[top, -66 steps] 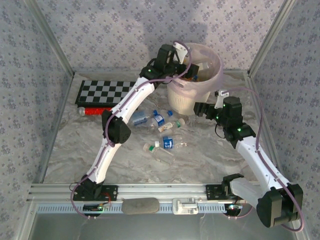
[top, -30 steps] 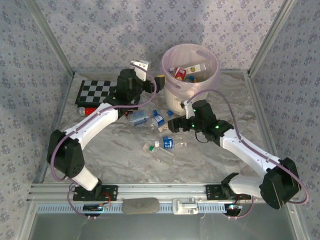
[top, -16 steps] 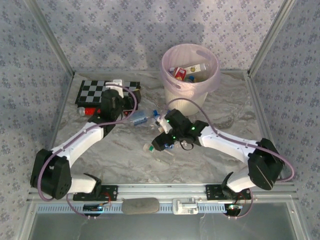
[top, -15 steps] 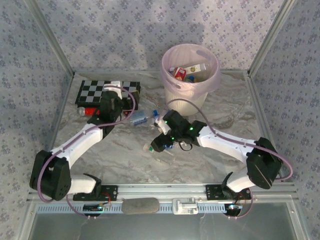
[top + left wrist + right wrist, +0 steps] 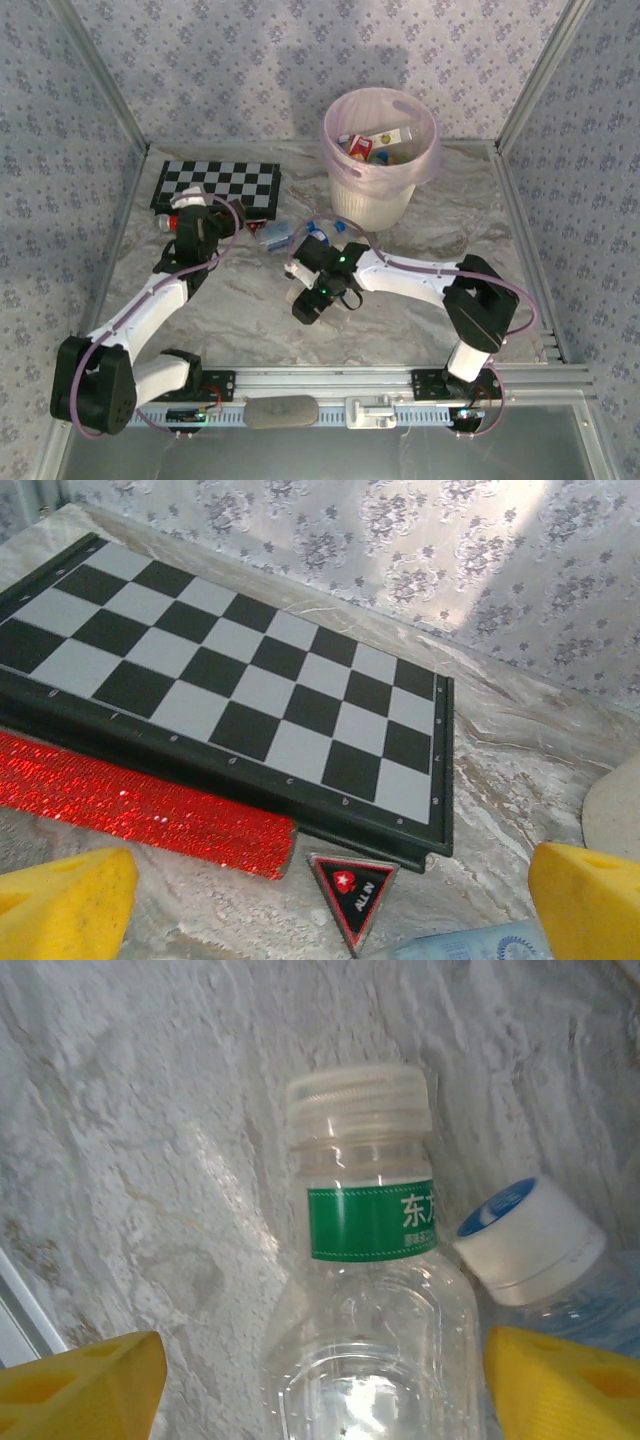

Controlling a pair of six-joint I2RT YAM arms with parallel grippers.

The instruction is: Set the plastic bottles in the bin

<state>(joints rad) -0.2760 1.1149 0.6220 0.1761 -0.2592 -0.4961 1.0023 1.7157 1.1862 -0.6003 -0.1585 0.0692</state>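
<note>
1. L gripper [image 5: 325, 900]: yellow fingertips [image 5: 60, 905] spread wide, gripping nothing; near grey marble-look tabletop [image 5: 250, 320], facing black-and-white chessboard [image 5: 230, 680].
2. Along board's near edge: red glittery stick [image 5: 140, 805]; small black triangular tag [image 5: 350, 885] just beside its end; strip of blue bottle label [image 5: 470, 945] at btm of L wrist view.
3. R gripper [image 5: 320, 1380]: parted, straddling clear plastic bottle w/ green label & whitish cap [image 5: 365, 1230]; not clamped, gap visible on one side.
4. Same bottle: flat on tabletop, mid-table, well apart from round cream-white bin w/ pink liner [image 5: 372, 205].
5. Just beside its neck: 2nd clear bottle w/ white-blue cap [image 5: 530, 1235].
6. Bin: upright at far side, several items inside, too small to ID.
</note>
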